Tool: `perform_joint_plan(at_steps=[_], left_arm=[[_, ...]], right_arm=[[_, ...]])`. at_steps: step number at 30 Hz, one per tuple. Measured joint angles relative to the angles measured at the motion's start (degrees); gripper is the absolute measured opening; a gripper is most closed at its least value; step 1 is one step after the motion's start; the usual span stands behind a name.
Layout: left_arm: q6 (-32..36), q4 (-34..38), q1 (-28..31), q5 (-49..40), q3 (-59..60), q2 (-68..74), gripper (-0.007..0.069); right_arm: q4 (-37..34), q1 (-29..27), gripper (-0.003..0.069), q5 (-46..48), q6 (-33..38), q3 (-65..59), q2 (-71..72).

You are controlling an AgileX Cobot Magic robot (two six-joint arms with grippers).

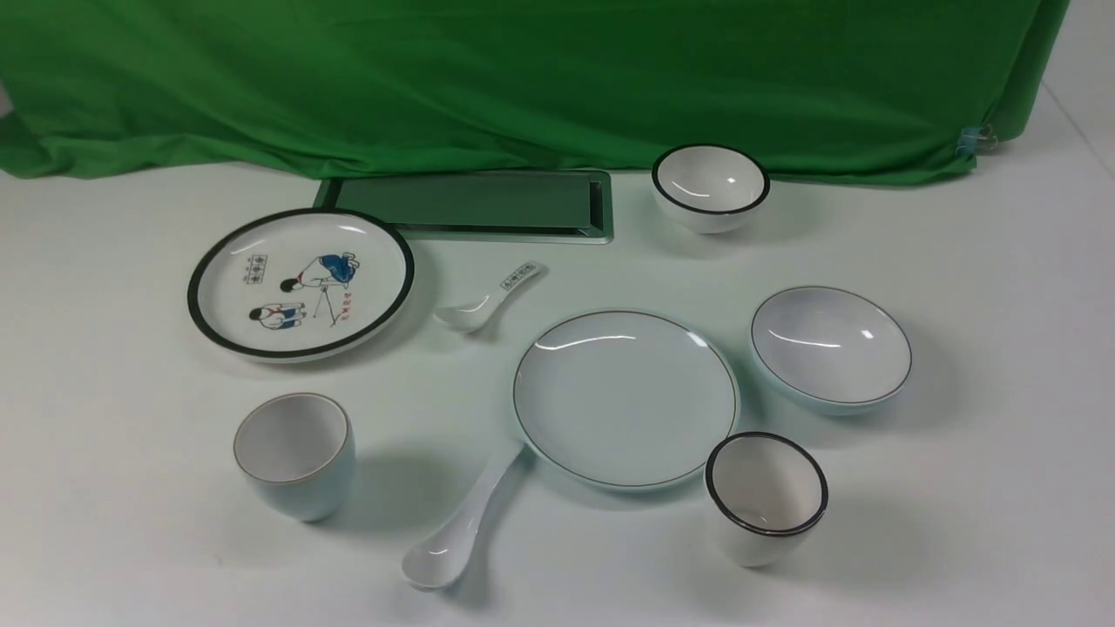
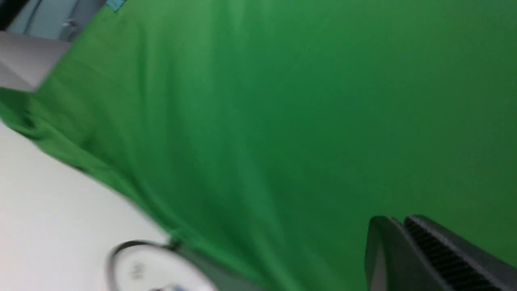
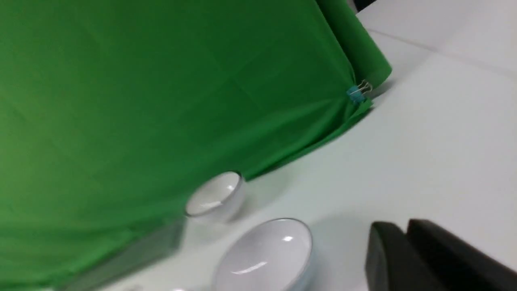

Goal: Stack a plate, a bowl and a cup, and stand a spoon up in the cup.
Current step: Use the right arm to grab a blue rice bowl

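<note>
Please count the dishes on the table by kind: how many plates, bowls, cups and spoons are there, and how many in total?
Plates: 2 (pale blue-green plate, cartoon plate)
Bowls: 2 (shallow pale bowl, black-rimmed bowl)
Cups: 2 (pale cup, black-rimmed cup)
Spoons: 2 (large white spoon, small printed spoon)
Total: 8

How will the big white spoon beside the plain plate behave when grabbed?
Probably slippery: the spoon looks glossy and glazed. Likely stiff yet breakable, seemingly ceramic. Its rounded scoop may rock or pivot under a push.

plate (image 1: 624, 396) centre, bowl (image 1: 830, 346) right of it, cup (image 1: 294, 453) far left, spoon (image 1: 462, 522) between them
</note>
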State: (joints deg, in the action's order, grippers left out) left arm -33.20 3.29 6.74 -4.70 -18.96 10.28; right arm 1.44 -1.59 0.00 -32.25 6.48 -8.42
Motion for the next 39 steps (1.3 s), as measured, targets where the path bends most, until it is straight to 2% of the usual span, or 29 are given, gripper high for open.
perform_joint_plan(at_steps=[2,3,4,5,6,7,9,10,11,13,14,16,18,19,20,21,23,26,28,35,39], left_arm=[[4.32,-2.43,0.00,-5.64,-5.22,5.24,-0.0007],[5.04,-2.54,0.00,-6.30,-5.79,5.82,-0.0007],[11.94,-2.64,0.00,-11.20,-10.37,11.19,-0.0007],[12.99,-2.64,0.00,-12.70,-10.96,11.19,-0.0007],[21.79,-1.58,0.00,-19.12,-15.55,15.95,-0.0007],[28.09,-0.35,0.00,-23.35,-18.90,19.49,-0.0007],[34.66,1.41,-0.80,-31.26,-23.92,25.08,-0.0007],[34.66,1.54,-0.80,-31.97,-23.92,25.61,-0.0007],[37.31,2.18,-2.77,-37.16,-27.96,29.62,-0.0007],[39.69,2.36,-6.05,-41.09,-32.07,34.18,-0.0007],[39.96,2.36,-6.41,-41.37,-32.87,35.08,-0.0007],[42.87,2.36,-11.48,-43.53,-37.46,40.27,-0.0007],[44.11,2.36,-16.56,-45.51,-42.86,46.05,-0.0007],[44.11,2.36,-16.56,-45.73,-42.86,46.05,-0.0007],[45.44,2.39,-21.03,-48.18,-47.89,51.78,-0.0007],[45.44,2.39,-21.03,-48.40,-47.89,51.78,-0.0007],[47.64,2.56,-25.22,-50.23,-52.57,57.89,-0.0007],[49.05,2.74,-28.77,-51.10,-56.93,64.79,-0.0007],[49.72,2.96,-29.94,-51.63,-58.90,67.94,-0.0007],[49.86,3.10,-30.71,-53.65,-59.55,74.45,-0.0007],[49.86,2.84,-30.71,-53.45,-59.55,75.52,-0.0007]], right_arm=[[-0.01,0.70,0.0025,0.90,7.74,3.96,-4.68],[-0.01,0.78,0.0022,0.90,8.55,4.44,-5.21],[-0.01,1.43,0.0014,2.85,15.72,8.78,-10.28],[-0.01,1.49,0.0013,3.20,16.45,9.94,-10.84],[-0.01,1.90,0.0013,7.30,22.85,14.86,-16.06],[-0.01,2.03,0.0013,9.67,25.49,17.41,-18.56],[-0.01,2.05,0.0013,16.31,31.03,24.19,-24.74],[-0.01,2.05,0.0013,16.96,31.39,24.19,-25.34],[-0.06,2.41,0.0013,22.66,33.61,29.19,-30.18],[-0.11,3.76,0.0011,28.11,35.78,34.01,-35.87],[-0.11,3.93,0.0012,28.59,36.28,34.46,-36.97],[-0.17,6.90,0.0012,34.10,38.66,40.00,-44.19],[-0.23,9.19,0.0012,37.06,39.85,43.83,-49.57],[-0.23,9.44,0.0012,37.35,39.92,44.25,-50.21],[-0.36,11.17,0.0014,39.46,40.76,48.06,-56.03],[-0.43,11.28,0.0015,39.63,40.80,48.47,-56.67],[-1.44,11.92,0.0028,40.98,41.15,53.46,-63.76],[-1.44,11.95,0.0073,43.17,41.15,59.91,-72.53],[-2.16,11.95,0.0130,44.33,41.15,64.02,-78.56],[-2.65,11.95,0.0428,45.52,41.15,76.02,-95.47],[-2.83,11.69,0.0474,45.52,40.45,79.53,-101.45]])
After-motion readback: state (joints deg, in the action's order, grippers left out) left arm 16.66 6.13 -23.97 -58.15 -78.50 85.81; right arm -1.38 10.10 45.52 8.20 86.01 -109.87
